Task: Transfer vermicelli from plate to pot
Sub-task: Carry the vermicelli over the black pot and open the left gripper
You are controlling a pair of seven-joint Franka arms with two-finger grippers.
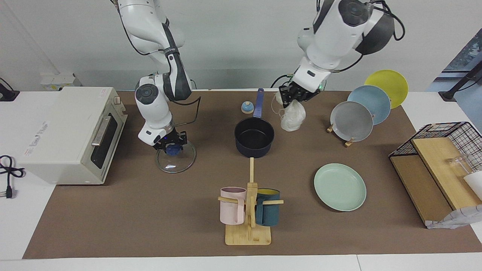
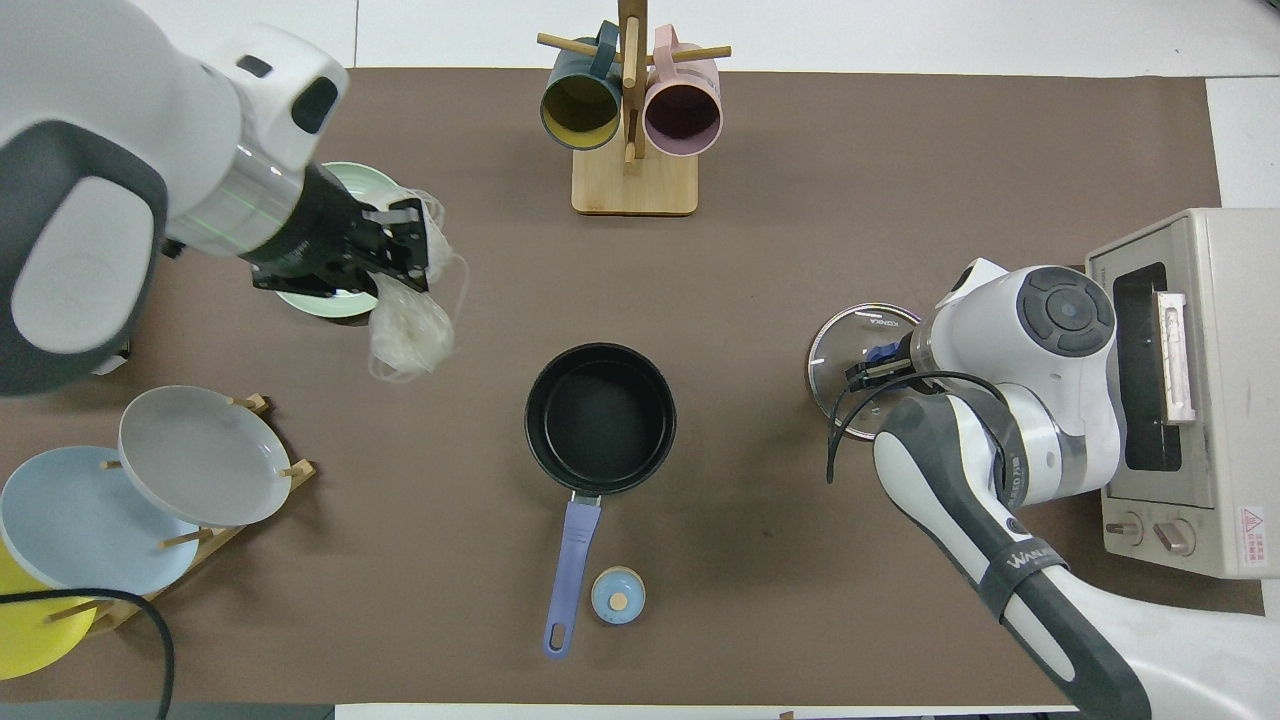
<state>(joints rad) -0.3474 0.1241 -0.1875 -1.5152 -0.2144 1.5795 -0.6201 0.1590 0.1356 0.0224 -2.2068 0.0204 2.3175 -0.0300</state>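
Left pincer, raised in the air and closed on the vermicelli, a translucent whitish bundle that hangs below the fingertips with loose strands trailing to one side. In the facing view the load hangs beside the pot, toward the left arm's end of the tabletop, and not yet over the opening; the pot's interior shows dark and empty, its blue handle pointing toward the robots. The mint-green plate, farther from the robots than the pot, lies bare. Right pincer, low on the blue knob of the glass lid, which rests flat near the toaster oven; its fingers are still closing about the knob, and this arm waits. Step in hand, as judged: carriage of the noodles from plate to pot. The next move calls for a sideways shift until the bundle hangs centred over the pot, a descent so the trailing strands clear the rim, then release.
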